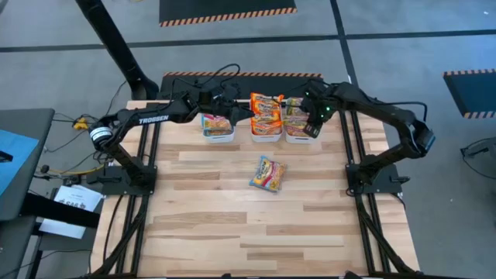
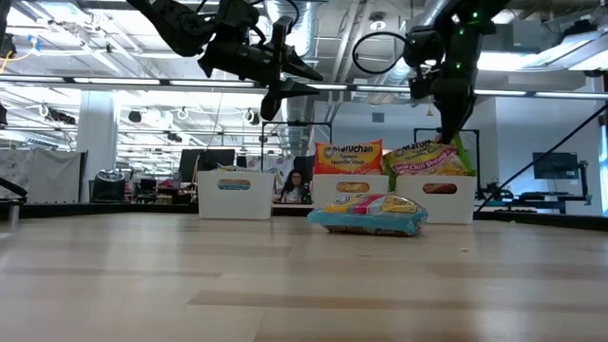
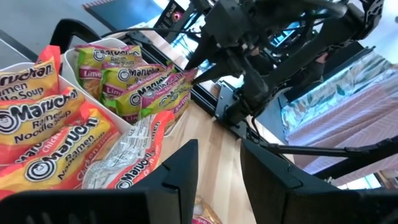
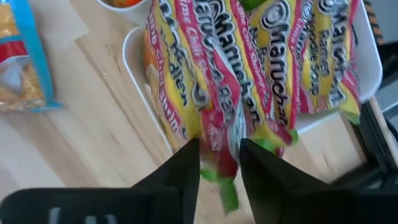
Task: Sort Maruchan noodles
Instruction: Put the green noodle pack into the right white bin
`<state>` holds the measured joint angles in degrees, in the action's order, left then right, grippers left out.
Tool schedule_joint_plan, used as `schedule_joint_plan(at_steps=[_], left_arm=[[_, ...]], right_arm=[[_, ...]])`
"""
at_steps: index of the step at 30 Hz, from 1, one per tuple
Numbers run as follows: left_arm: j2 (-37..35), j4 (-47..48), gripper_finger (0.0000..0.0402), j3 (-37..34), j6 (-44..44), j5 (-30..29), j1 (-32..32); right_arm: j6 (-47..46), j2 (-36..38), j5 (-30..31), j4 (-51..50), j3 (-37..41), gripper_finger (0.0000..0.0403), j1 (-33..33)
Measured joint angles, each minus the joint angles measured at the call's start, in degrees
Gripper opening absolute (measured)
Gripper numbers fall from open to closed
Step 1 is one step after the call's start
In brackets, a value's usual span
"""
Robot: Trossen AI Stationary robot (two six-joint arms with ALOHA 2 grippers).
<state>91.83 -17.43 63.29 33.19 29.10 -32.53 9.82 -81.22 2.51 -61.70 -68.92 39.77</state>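
A green-edged noodle packet point(image 4: 224, 134) is seen between the parted fingers of the right gripper point(image 4: 219, 165), above the right bin point(image 4: 367, 68). Whether it is pinched cannot be told.

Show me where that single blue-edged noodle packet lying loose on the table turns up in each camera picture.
High view: blue-edged packet at table centre, nearer than the white bins.
Low view: centre, in front of the bins.
Left wrist view: cannot tell.
Right wrist view: upper left edge.
Shared landmark: the white bins.
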Motion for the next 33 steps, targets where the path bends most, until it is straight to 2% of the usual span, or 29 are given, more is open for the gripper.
schedule_joint_plan(at_steps=[8,12,14,29,33], left_arm=[[0.0,0.0,0.0105,-0.02,0.0,0.0,0.02],[0.0,0.02,0.0105,-0.02,0.0,0.02,0.02],[0.0,0.0,0.0105,-0.02,0.0,0.0,0.02],[0.0,0.04,0.0105,-0.02,0.0,0.01,0.02],[0.0,0.07,0.0105,-0.02,0.0,0.0,0.02]], right_arm=[[-7.11,0.71,-0.91,-8.45,-7.63,0.0148,0.0],[-14.02,0.6,-10.04,-9.69,-7.47,0.0142,-0.05],[-14.78,0.52,-12.35,-9.5,-6.7,0.0139,-0.4],[-15.97,-1.08,-12.47,0.11,3.81,0.0136,-0.89],[-15.95,-3.31,-9.8,1.33,4.52,0.0136,-0.3]])
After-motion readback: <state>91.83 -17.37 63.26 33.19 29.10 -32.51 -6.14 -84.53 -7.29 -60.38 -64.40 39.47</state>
